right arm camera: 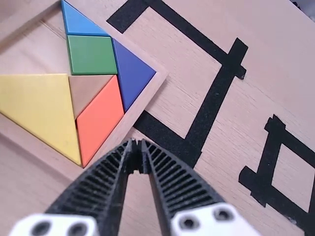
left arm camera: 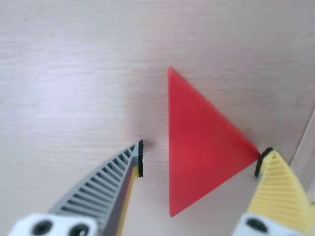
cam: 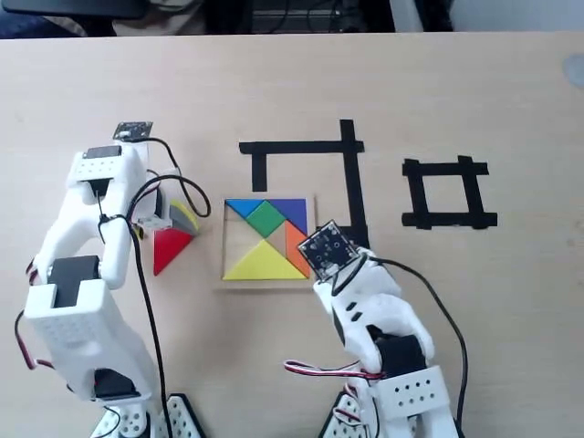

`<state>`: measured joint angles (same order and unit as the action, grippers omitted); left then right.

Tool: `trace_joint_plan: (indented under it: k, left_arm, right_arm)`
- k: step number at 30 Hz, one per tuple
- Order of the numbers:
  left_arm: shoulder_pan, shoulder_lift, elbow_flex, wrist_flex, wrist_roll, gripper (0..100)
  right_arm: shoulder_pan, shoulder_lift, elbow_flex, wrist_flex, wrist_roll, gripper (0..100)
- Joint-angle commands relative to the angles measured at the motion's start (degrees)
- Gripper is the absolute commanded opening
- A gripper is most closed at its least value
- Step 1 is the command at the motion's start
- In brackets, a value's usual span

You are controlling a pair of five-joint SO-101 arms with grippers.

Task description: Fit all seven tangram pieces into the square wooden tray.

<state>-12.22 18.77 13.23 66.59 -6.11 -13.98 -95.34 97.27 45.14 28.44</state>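
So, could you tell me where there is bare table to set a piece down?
Bare: the table between tray and arm bases, and inside the small tape square. Crowded: left of the tray, where open jaws straddle the red triangle.

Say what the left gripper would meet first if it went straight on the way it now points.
Probably the red triangle: the left gripper points at it, open fingers either side. The fingertips might instead reach the table beside it; depth is unclear.
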Motion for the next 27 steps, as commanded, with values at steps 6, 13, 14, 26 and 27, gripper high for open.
trace_joint_plan:
  k: [6,13,14,26,27]
  left_arm:
    - [2.07,-0.70,-2.33,1.85,-0.35,37]
    - [2.42,-0.18,-2.33,1.14,-0.26,37]
    - [2.42,-0.09,-2.24,1.05,-0.26,37]
    - [1.54,-0.53,2.33,-4.92,0.79,37]
    - [1.54,-0.62,2.51,-4.92,0.79,37]
  right_arm:
    - [0.62,-0.40,-0.13,0.35,0.53,1.5]
    - [0.62,-0.40,-0.13,0.35,0.53,1.5]
    - [0.62,-0.40,-0.13,0.35,0.53,1.5]
    - [0.62,-0.40,-0.13,0.35,0.53,1.5]
    - [0.62,-0.40,-0.13,0.35,0.53,1.5]
